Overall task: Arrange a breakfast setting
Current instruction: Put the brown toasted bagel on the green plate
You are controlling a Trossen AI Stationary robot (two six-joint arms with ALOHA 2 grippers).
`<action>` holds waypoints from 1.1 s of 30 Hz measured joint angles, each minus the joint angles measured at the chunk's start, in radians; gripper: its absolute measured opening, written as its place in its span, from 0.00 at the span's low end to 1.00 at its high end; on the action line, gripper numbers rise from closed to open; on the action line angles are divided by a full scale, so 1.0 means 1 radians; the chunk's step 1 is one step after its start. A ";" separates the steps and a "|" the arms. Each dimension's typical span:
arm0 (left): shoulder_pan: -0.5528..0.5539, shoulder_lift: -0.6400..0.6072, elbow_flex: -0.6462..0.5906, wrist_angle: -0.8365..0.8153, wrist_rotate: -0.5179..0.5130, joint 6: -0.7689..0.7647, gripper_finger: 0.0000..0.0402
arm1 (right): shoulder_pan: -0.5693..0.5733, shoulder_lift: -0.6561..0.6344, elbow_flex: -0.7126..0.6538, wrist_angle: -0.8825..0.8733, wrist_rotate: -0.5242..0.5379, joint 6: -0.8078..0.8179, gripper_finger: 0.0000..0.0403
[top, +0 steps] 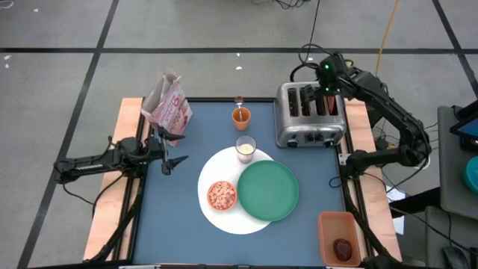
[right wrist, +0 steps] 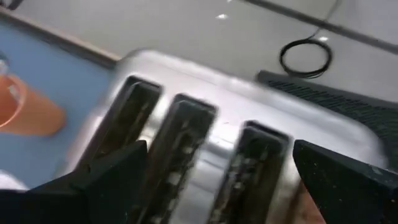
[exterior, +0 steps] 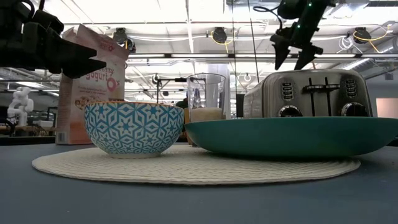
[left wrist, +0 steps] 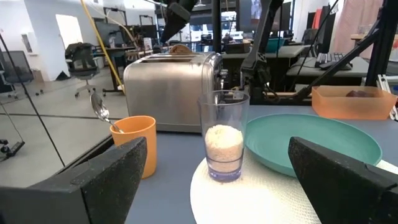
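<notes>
Right jaws (top: pixel 329 90) open, above toaster (top: pixel 310 113)

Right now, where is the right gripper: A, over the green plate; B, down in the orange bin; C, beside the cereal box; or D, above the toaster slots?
D: the high view shows the right gripper open and poised over the silver toaster, and its wrist view looks straight down into the slots, while the left gripper waits near the cereal box.
</notes>
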 joint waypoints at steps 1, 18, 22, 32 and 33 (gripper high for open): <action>0.000 0.000 0.000 0.000 0.000 0.000 0.98 | 0.000 0.004 0.000 -0.001 -0.009 -0.001 0.98; 0.000 0.000 0.000 0.000 0.000 -0.016 0.98 | -0.001 0.002 0.000 -0.182 0.235 0.035 0.98; 0.000 0.000 0.000 0.000 0.000 -0.016 0.98 | -0.001 0.002 0.000 -0.200 0.235 0.046 0.98; 0.000 0.000 0.000 0.000 0.000 -0.020 0.98 | -0.001 0.002 0.000 -0.214 0.231 0.027 0.92; 0.000 0.000 0.000 0.000 0.000 -0.020 0.98 | -0.001 0.002 0.000 -0.214 0.231 0.027 0.91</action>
